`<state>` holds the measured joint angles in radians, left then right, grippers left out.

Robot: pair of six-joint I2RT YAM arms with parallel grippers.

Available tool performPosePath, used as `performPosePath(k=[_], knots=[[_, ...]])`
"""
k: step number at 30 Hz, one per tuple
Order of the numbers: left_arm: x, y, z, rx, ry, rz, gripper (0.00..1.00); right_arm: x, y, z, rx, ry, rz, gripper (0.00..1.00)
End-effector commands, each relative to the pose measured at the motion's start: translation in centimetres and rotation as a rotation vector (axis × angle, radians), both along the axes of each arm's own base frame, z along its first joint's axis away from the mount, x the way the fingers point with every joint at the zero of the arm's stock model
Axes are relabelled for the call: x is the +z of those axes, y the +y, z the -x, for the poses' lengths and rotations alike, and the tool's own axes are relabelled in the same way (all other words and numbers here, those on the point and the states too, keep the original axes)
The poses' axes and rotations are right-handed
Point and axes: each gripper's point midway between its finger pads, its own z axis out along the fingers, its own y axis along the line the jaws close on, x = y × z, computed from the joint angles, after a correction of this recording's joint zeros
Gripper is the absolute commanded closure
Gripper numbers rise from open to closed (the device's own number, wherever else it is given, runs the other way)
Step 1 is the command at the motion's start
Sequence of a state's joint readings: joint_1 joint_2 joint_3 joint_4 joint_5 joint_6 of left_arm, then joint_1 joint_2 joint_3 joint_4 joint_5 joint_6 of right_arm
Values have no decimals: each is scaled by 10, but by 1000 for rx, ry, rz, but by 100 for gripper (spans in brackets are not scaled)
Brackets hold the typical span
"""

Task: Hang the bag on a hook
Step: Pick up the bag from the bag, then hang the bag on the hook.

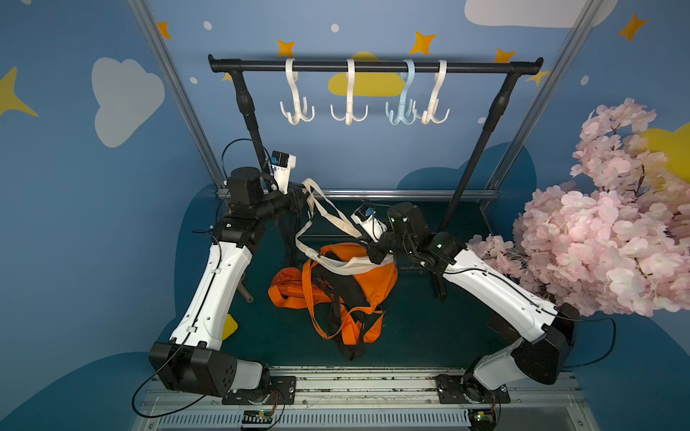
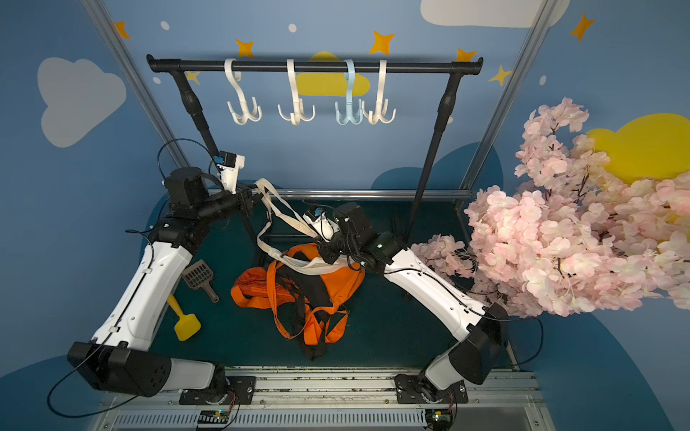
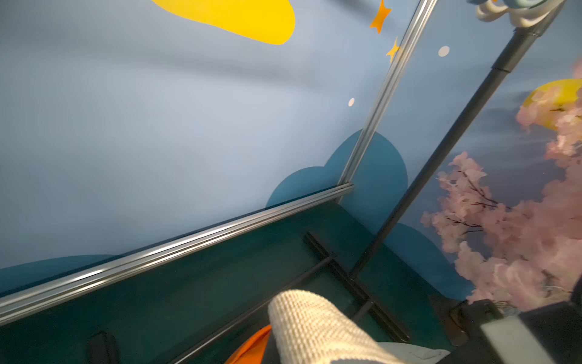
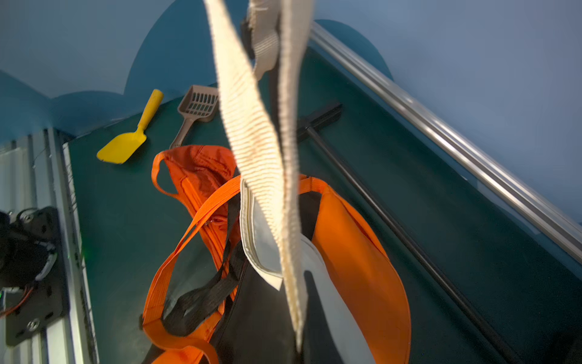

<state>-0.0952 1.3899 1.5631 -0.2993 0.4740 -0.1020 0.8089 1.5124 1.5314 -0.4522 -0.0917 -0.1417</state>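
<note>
Cream webbing is what I have hold of: my left tool (image 1: 301, 192) is clenched on the strap (image 1: 324, 209), holding it raised beside the rack post (image 1: 248, 108). My right tool (image 1: 367, 249) is clamped on that webbing low down, just over the bag (image 1: 377, 283). The bag hangs over the desk (image 1: 429, 328), cream cloth above a separate orange and black bag. I judge it light, limp and shapeless, so the body offers no firm grip; the woven strap is the place. Spread into a loop between both tools, it should slip over a hook (image 1: 349, 112).
</note>
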Motion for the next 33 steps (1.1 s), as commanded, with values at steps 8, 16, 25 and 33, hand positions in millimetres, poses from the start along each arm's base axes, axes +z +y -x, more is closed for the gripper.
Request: performPosePath(k=[8,16,25,33], knots=[[94,86,13,263,-225,-35,96,162,13,-30,-90,-298,-250,100],[151,106,15,274,-332,27,96,239,24,-48,-113,-468,-354,100],[209,109,14,261,-450,31,96,296,23,-63,-188,-663,-490,100],[240,118,4,243,-509,101,96,324,17,-75,-263,-805,-552,100]])
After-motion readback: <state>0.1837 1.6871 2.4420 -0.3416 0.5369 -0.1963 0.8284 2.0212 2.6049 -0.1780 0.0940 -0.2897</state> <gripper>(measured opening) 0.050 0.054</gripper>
